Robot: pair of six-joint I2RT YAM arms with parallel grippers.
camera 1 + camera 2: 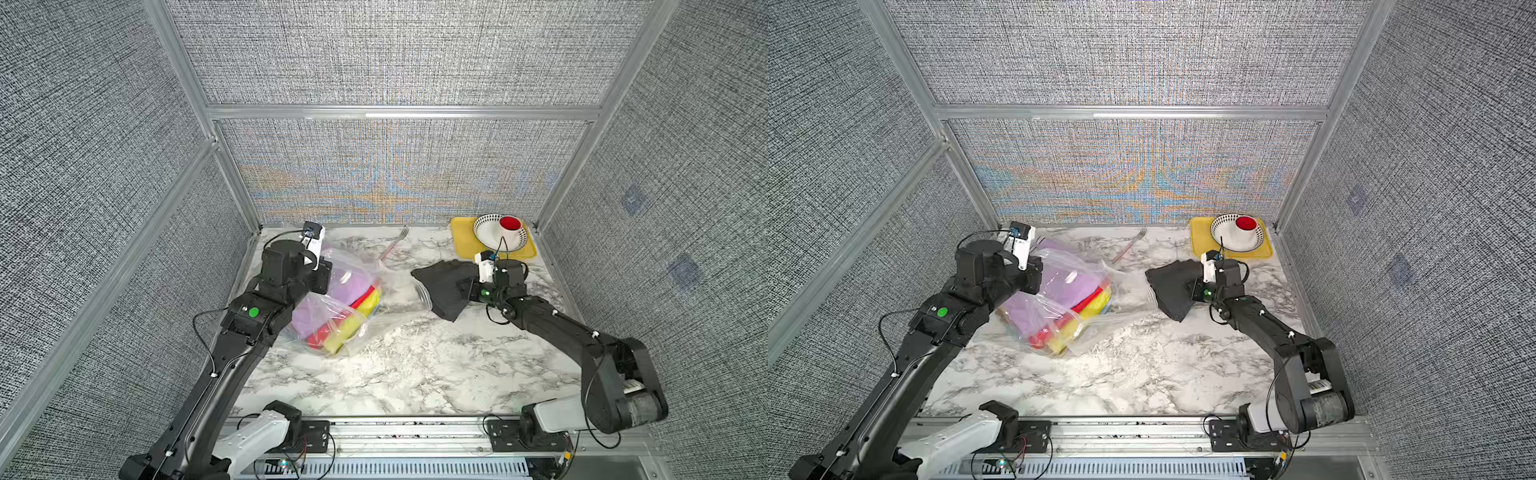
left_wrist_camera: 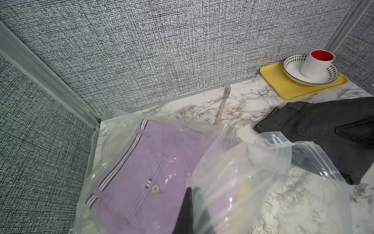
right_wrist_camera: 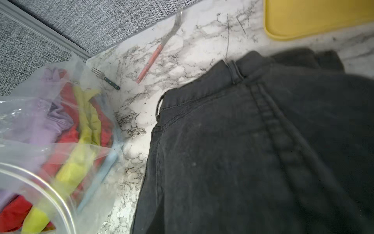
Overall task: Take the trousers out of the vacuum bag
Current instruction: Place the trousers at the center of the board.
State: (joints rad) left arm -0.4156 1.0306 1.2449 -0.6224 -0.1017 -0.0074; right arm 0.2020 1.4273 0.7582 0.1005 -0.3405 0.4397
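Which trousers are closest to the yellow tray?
The dark grey trousers, lying just beside the tray. The lilac, red and yellow ones sit bunched in the bag, farther away.

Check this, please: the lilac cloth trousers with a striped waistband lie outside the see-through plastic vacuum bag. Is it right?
No. The lilac cloth trousers with a striped waistband lie inside the see-through plastic vacuum bag; the left wrist view shows the plastic over them.

The near half of the marble table (image 1: 415, 374) lies bare, while across the middle the vacuum bag (image 1: 353, 328) stretches from the left edge to the dark grey trousers (image 1: 444, 286), and behind them lie a fork (image 1: 392, 245) and a yellow tray (image 1: 461, 241)
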